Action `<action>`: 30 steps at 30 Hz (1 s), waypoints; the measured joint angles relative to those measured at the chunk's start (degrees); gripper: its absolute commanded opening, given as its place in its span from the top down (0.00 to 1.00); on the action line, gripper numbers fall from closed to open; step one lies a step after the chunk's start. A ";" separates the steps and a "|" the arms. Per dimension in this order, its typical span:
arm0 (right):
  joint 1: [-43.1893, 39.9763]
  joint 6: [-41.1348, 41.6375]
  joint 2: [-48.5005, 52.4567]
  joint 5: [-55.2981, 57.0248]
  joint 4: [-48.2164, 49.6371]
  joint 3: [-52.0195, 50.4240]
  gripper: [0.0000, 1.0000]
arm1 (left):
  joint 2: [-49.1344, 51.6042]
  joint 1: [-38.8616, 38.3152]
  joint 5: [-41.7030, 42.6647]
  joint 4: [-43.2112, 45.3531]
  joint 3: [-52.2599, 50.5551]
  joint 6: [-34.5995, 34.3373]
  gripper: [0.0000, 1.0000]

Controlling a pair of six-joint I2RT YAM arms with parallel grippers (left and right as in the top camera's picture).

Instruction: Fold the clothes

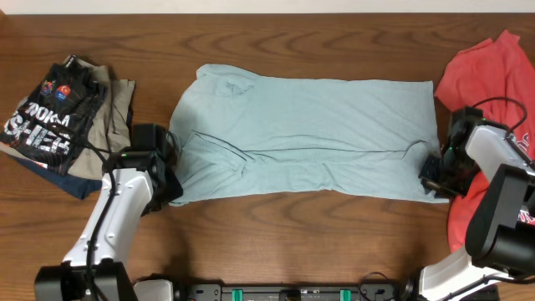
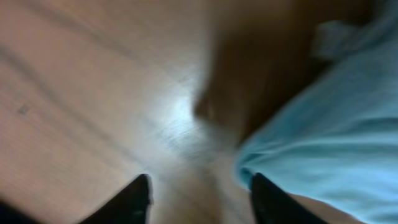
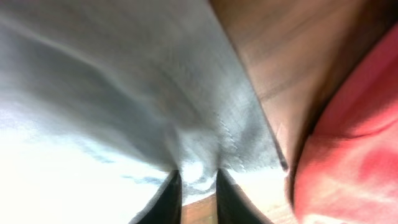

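Observation:
A pale blue-grey T-shirt lies spread across the middle of the wooden table, folded lengthwise. My left gripper is at its near left corner; in the left wrist view the fingers stand apart, with the shirt's edge beside the right finger and bare wood between them. My right gripper is at the shirt's near right corner. In the right wrist view its fingers are slightly apart at the hem. A red T-shirt lies crumpled at the far right, also in the right wrist view.
A stack of folded clothes sits at the left, a black printed shirt on top. Bare wood runs along the near edge.

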 measured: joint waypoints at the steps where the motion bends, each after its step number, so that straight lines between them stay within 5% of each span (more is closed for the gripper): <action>1: 0.00 0.02 -0.35 -0.15 0.07 0.72 0.70 | -0.15 0.00 1.31 0.61 0.13 0.11 0.40; 13: 0.00 -0.26 -2.12 -0.94 0.90 2.49 0.64 | 8.15 0.00 6.88 4.59 -1.03 0.57 0.39; 17: 0.00 -0.48 -2.12 -0.94 0.90 2.49 0.66 | 10.71 -0.02 7.96 5.31 -1.27 0.79 0.53; 21: 0.00 -0.81 -2.12 -0.96 0.90 2.49 0.75 | 11.02 -0.07 9.57 5.53 -1.22 1.09 0.92; 30: 0.00 -0.85 -2.12 -0.94 0.90 2.49 0.85 | 11.58 -0.04 7.08 -1.33 -1.25 2.86 0.94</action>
